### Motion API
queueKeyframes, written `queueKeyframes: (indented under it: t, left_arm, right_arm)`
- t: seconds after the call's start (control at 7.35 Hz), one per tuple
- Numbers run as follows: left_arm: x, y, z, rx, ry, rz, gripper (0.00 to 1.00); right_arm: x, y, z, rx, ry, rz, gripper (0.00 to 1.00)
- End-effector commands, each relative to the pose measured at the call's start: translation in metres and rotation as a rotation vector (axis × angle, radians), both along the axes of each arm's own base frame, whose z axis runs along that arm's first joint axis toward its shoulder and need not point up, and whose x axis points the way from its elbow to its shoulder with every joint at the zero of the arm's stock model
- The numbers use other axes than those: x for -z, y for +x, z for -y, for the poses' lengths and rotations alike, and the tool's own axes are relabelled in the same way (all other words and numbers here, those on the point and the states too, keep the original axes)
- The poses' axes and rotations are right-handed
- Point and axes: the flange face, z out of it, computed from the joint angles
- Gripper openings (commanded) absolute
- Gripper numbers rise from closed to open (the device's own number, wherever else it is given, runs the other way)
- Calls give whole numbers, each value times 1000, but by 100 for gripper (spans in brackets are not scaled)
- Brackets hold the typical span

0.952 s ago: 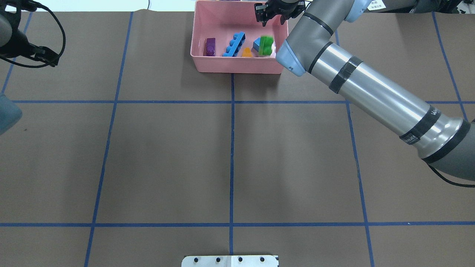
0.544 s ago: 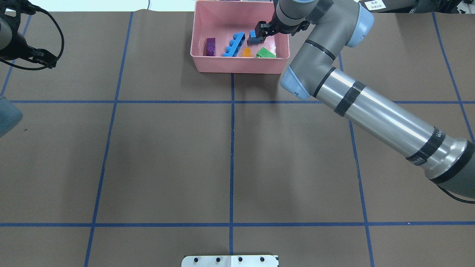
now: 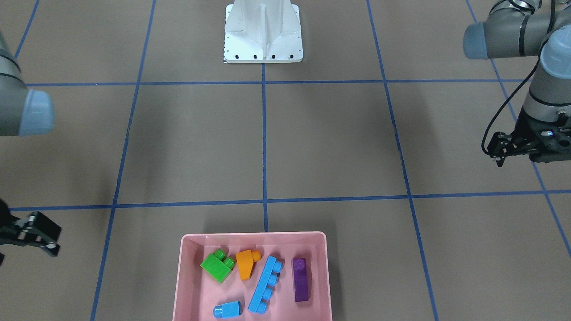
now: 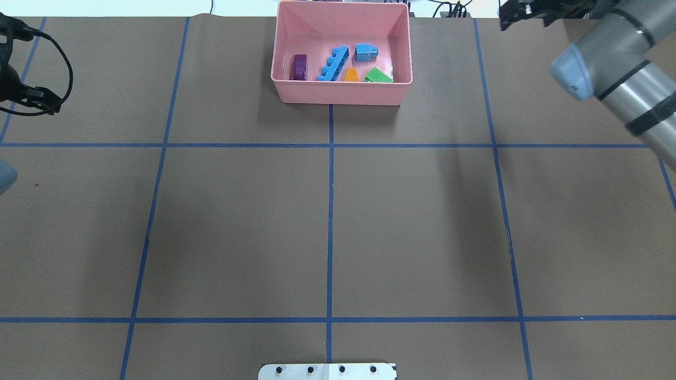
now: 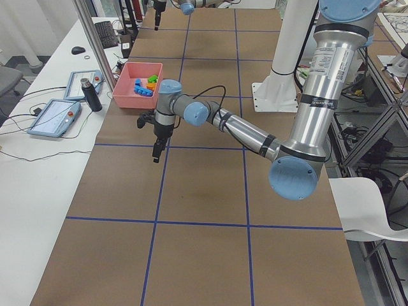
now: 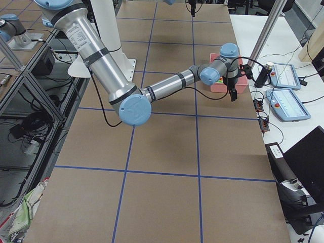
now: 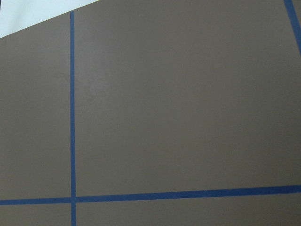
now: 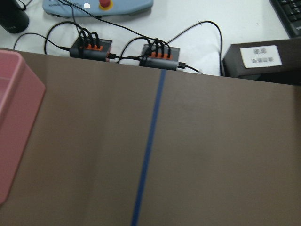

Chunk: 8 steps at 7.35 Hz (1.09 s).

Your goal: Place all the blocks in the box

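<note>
The pink box [image 4: 338, 98] stands at the table's far edge, centre, and shows in the front-facing view [image 3: 254, 235]. Inside lie the purple brick [image 4: 299, 67], the long light-blue brick [image 4: 334, 63], the small light-blue brick [image 4: 365, 51], the orange brick [image 4: 351, 75] and the green brick [image 4: 378, 75]. My right gripper [image 4: 508, 19] is open and empty, well to the right of the box; it also shows in the front-facing view [image 3: 48, 236]. My left gripper [image 3: 494, 151] is open and empty, far off at the table's left side [image 4: 47, 100].
The white base plate [image 4: 327, 371] sits at the near edge, centre. Blue tape lines grid the brown table. Cable hubs [image 8: 91, 47] and teach pendants [image 6: 286, 104] lie beyond the far edge, next to the box.
The green brick dropped from the right gripper into the box. The right gripper dipped to the small light-blue brick, which shifted back, then swung out right. The left arm drifted slightly left.
</note>
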Motion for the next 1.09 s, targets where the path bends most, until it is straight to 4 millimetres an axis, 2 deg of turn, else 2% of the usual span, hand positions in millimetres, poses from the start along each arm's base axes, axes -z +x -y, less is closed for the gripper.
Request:
queueKeyframes:
  t: [0.0, 0.14, 0.27, 0.41, 0.54, 0.68, 0.82, 0.95]
  left_arm:
    - [-31, -36, -12, -140, 18, 34, 100]
    - [-46, -71, -15, -181, 7, 3, 100]
    - [-65, -108, -24, -220, -3, -42, 100]
    - [-87, -143, -39, -238, -26, -107, 100]
    - [-114, -180, -48, -227, -56, -183, 100]
    - [-148, -217, -62, -244, -60, -220, 100]
    - [-169, -234, -67, -235, -78, -255, 100]
    - [-189, -247, -86, -198, -114, -301, 100]
  right_arm:
    - [-89, 103, -75, 90, -3, -58, 100]
    - [-110, 132, -113, 155, -33, -114, 100]
    - [-122, 157, -144, 202, -72, -147, 100]
    - [-144, 172, -174, 223, -99, -154, 100]
    - [-158, 187, -194, 201, -134, -130, 100]
    - [-173, 190, -209, 207, -173, -59, 100]
    - [-188, 190, -222, 211, -204, -26, 100]
    - [-204, 195, -238, 203, -239, -16, 100]
